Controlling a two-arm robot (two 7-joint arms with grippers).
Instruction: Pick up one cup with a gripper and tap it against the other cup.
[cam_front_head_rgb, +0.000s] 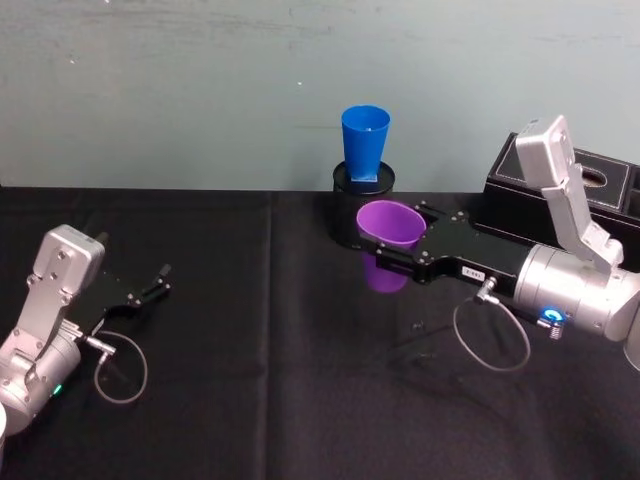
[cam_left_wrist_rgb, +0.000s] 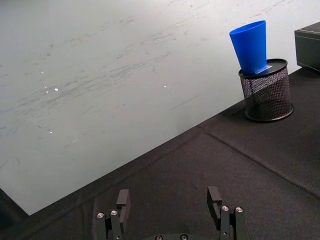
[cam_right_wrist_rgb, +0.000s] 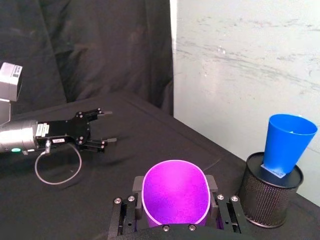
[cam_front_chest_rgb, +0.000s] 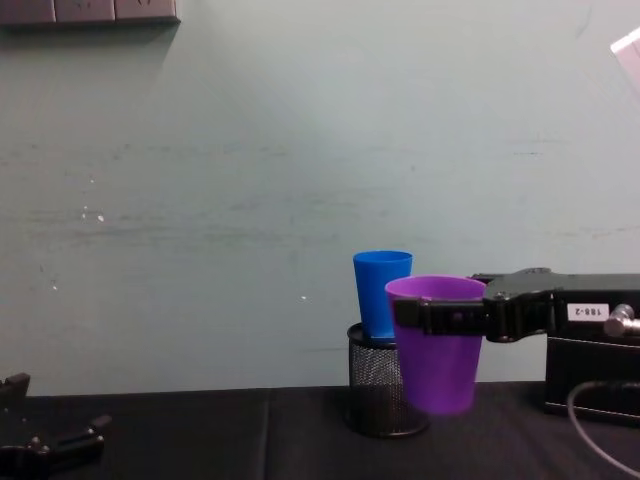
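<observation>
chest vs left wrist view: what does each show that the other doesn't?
Chest only: the right gripper shut on the purple cup, lifted off the table beside the blue cup.
Left wrist only: a close view of the left gripper, its fingers open with nothing between them, low over the black cloth.
Both: the blue cup standing on the black wire-mesh pen holder by the wall, plus a black box.

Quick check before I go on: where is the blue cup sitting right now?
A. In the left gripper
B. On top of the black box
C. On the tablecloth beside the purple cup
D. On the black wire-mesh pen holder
D: the blue cup stands with its base on top of the mesh pen holder, while the right gripper holds the purple cup just in front of it.
</observation>
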